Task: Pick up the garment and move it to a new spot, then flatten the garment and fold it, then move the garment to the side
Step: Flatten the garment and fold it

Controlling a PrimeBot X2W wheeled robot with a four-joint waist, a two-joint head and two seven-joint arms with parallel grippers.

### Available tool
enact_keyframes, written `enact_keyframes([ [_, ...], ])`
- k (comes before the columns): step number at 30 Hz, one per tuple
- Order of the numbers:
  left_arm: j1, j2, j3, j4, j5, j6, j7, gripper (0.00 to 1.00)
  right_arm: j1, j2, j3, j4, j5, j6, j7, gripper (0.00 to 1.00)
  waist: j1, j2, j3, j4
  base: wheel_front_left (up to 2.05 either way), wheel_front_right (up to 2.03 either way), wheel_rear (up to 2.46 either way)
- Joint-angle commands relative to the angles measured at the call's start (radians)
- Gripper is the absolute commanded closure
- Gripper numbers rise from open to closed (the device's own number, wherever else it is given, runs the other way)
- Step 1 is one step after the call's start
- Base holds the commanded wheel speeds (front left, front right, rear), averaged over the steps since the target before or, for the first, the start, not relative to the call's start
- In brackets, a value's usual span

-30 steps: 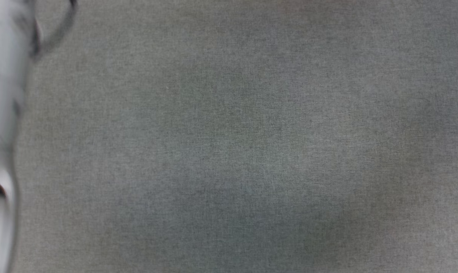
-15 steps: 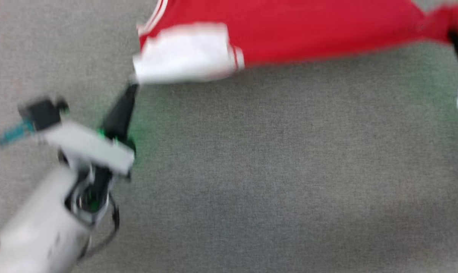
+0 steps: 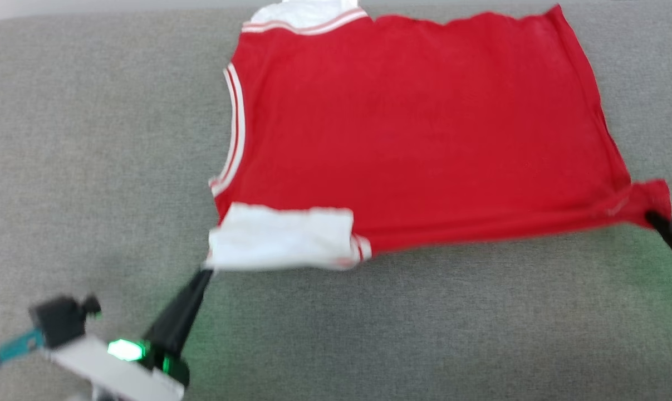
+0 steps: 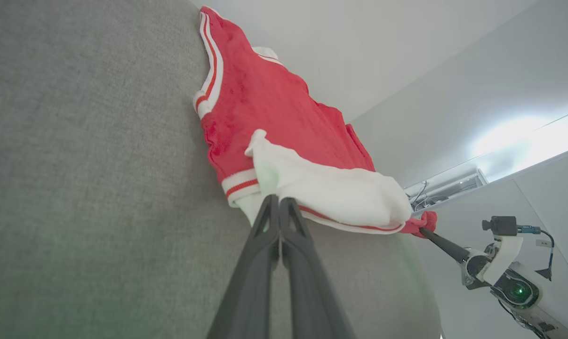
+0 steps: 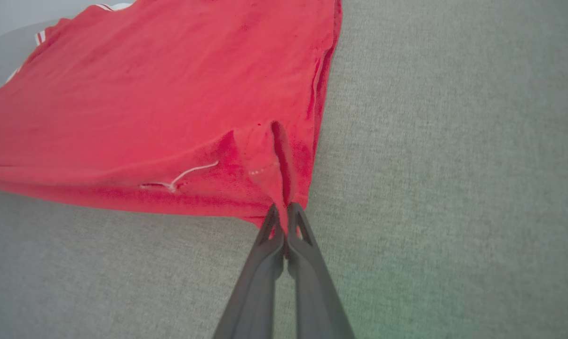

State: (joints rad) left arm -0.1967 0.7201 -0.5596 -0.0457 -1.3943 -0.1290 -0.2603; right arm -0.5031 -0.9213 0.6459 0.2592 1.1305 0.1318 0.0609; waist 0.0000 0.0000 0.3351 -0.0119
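The red jersey lies spread on the grey fabric surface, plain red side up, with white-and-red striped trim along its left armhole and a white panel at its near left corner. No number shows. My left gripper is shut on that white corner. My right gripper is shut on the near right red corner, which is drawn out into a point. Both near corners are stretched between the grippers.
The grey fabric surface extends around the jersey on the left, right and near sides. A pale wall stands beyond its far edge. The right arm's wrist with its camera mount is above the surface.
The head camera has swung, so the whole picture shifted: bare grey fabric first, then the blurred jersey at the top, now the jersey in mid-frame. Both grippers remain shut on the near corners.
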Motion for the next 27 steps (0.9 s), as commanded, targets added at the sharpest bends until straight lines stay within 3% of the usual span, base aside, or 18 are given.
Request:
enact_keyframes([
  [1, 0.059, 0.013, 0.015, -0.029, 0.018, -0.002, -0.006, 1.00, 0.057, -0.014, -0.037, -0.028, 0.017, -0.002, -0.001, 1.00, 0.0000, 0.0000, -0.001, 0.004, 0.00, 0.00, 0.00],
  [7, 0.203, 0.029, 0.054, -0.156, 0.062, 0.010, -0.006, 1.00, 0.260, -0.046, -0.173, -0.152, -0.005, -0.002, 0.017, 1.00, 0.0000, 0.0000, 0.002, 0.011, 0.00, 0.00, 0.00],
  [12, 0.205, 0.042, 0.062, -0.218, 0.087, 0.022, 0.004, 1.00, 0.357, 0.000, -0.309, -0.235, -0.050, -0.002, 0.063, 1.00, 0.0000, 0.0000, -0.004, 0.008, 0.00, 0.00, 0.00],
  [18, 0.012, -0.008, 0.063, -0.191, 0.045, 0.006, 0.075, 1.00, 0.302, 0.119, -0.422, -0.276, -0.129, -0.002, 0.181, 1.00, 0.0000, 0.0000, 0.001, 0.004, 0.00, 0.00, 0.00],
  [22, -0.161, -0.048, 0.050, -0.087, 0.007, -0.001, 0.150, 1.00, 0.200, 0.210, -0.450, -0.240, -0.169, -0.002, 0.261, 1.00, 0.0000, 0.0000, 0.022, -0.001, 0.00, 0.00, 0.00],
  [27, -0.340, -0.107, 0.030, 0.088, -0.015, -0.003, 0.199, 1.00, 0.083, 0.274, -0.460, -0.141, -0.227, -0.002, 0.318, 1.00, 0.0000, 0.0000, 0.056, -0.002, 0.00, 0.00, 0.00],
])
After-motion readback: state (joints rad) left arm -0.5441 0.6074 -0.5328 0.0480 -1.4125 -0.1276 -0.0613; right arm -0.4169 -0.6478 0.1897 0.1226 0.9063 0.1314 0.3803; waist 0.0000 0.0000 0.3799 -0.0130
